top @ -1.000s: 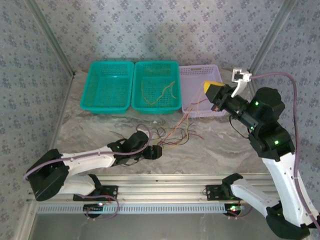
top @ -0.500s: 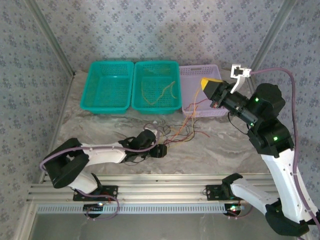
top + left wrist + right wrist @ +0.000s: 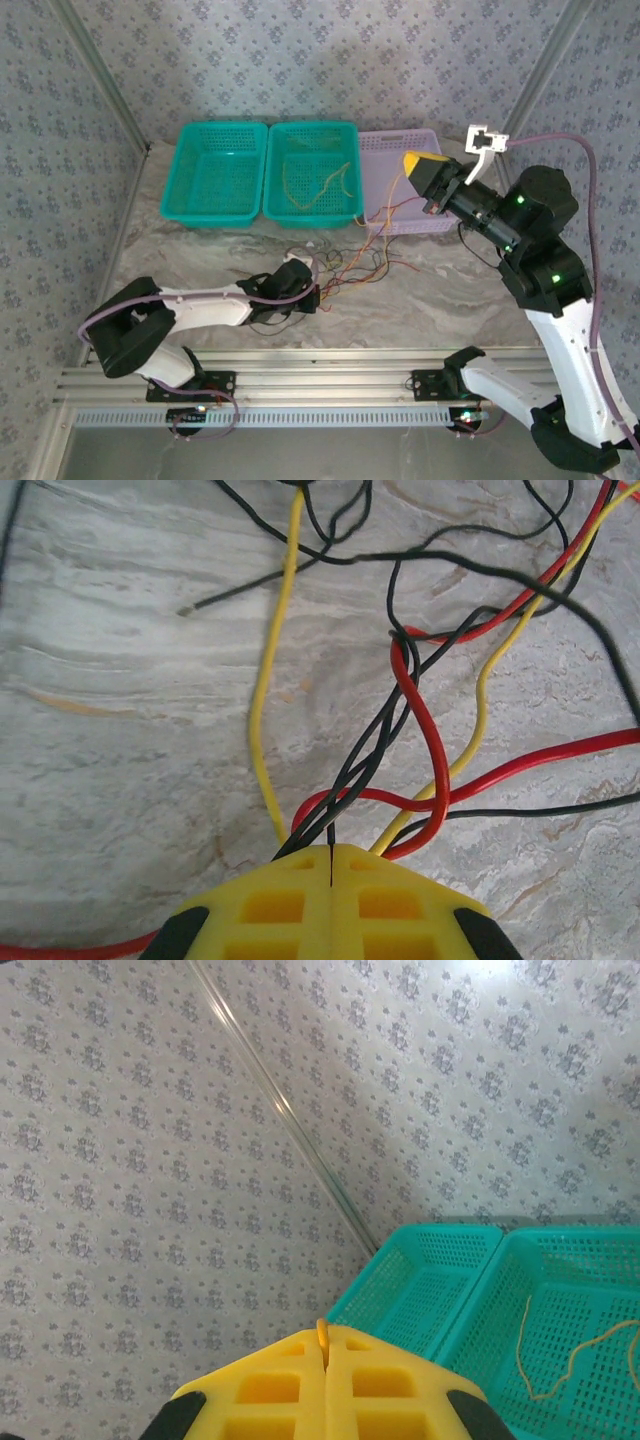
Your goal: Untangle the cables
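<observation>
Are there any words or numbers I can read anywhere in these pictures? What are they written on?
None: nothing here can be read.
The wallpaper has only a small flower pattern.
The empty teal basket, the purple basket, the cables and the yellow left gripper carry no writing.

Left basket [image 3: 215, 127], middle basket [image 3: 315, 126] and right basket [image 3: 385, 137] stand side by side at the far edge of the table [image 3: 450, 300]. The cables [image 3: 350, 268] lie on the table before the middle basket and right basket. A loose wire [image 3: 330, 180] lies in the middle basket.
</observation>
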Tool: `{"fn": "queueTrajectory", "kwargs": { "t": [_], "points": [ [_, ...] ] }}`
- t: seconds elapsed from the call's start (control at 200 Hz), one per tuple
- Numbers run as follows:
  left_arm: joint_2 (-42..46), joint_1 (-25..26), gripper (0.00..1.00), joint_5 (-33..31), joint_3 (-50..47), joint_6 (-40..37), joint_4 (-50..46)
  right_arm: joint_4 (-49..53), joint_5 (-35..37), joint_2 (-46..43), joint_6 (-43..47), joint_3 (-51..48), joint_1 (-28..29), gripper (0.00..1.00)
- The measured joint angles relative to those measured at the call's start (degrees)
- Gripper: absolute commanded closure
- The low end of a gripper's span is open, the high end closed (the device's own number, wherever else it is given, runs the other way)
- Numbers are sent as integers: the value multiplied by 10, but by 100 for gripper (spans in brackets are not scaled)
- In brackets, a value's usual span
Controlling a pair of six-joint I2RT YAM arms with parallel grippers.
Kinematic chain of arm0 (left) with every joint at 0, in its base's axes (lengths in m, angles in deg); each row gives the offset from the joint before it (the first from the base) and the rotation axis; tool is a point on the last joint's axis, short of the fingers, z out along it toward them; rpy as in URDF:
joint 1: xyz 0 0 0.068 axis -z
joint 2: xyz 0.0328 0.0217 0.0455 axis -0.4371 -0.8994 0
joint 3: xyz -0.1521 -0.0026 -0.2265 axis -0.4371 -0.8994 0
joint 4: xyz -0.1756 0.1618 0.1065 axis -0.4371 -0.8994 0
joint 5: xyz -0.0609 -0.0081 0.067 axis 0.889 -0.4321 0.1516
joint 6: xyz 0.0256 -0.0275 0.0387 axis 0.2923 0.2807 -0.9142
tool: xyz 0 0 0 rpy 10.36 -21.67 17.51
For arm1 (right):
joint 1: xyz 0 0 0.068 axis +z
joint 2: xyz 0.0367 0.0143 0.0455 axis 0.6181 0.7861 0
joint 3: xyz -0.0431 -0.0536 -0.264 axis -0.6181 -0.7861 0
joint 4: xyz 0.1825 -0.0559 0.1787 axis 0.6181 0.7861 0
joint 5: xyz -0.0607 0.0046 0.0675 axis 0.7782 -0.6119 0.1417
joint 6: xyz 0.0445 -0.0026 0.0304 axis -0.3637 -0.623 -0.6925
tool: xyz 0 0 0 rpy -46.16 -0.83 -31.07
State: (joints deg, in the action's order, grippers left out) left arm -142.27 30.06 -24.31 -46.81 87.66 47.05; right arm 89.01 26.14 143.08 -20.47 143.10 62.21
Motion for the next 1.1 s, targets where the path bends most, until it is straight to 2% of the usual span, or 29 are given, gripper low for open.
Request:
{"fn": "queueTrajectory", "kwargs": {
  "t": [0.145, 0.18, 0.23, 0.245, 0.28, 0.415, 0.55, 0.625, 0.754, 0.814, 0.934, 1.099],
  "points": [
    [62, -14, 100, -5, -36, 0, 0, 3, 20, -9, 3, 14, 0, 100],
    [77, -17, 91, -4, -45, 0, -1, 3, 22, -10, 4, 17, 0, 100],
    [96, -21, 88, -2, -54, 0, -2, 3, 22, -10, 4, 19, 0, 100],
    [100, -21, 89, -2, -56, 0, -2, 3, 22, -10, 4, 19, 0, 100],
    [110, -21, 100, 2, -58, 0, -2, 3, 21, -10, 4, 19, 0, 100],
    [150, -19, 100, 11, -59, -7, -5, 3, 22, -10, 4, 19, 0, 100],
    [216, -28, 100, -6, -59, -11, -56, 15, 38, -10, 15, 19, 0, 100],
    [271, -62, 100, -10, -63, -11, -95, 30, 56, -13, 20, 19, 0, 100],
    [376, -155, 100, 2, -85, -10, -152, 35, 102, -38, 26, 12, 0, 100],
    [407, -174, 82, 16, -90, -11, -170, 34, 114, -47, 26, 9, 0, 100],
    [422, -176, 43, 66, -91, -15, -170, 27, 119, -50, 26, 17, 0, 100],
    [393, -140, 23, 119, -91, -24, -126, 16, 102, -20, 24, 19, 0, 100]
  ]
}}
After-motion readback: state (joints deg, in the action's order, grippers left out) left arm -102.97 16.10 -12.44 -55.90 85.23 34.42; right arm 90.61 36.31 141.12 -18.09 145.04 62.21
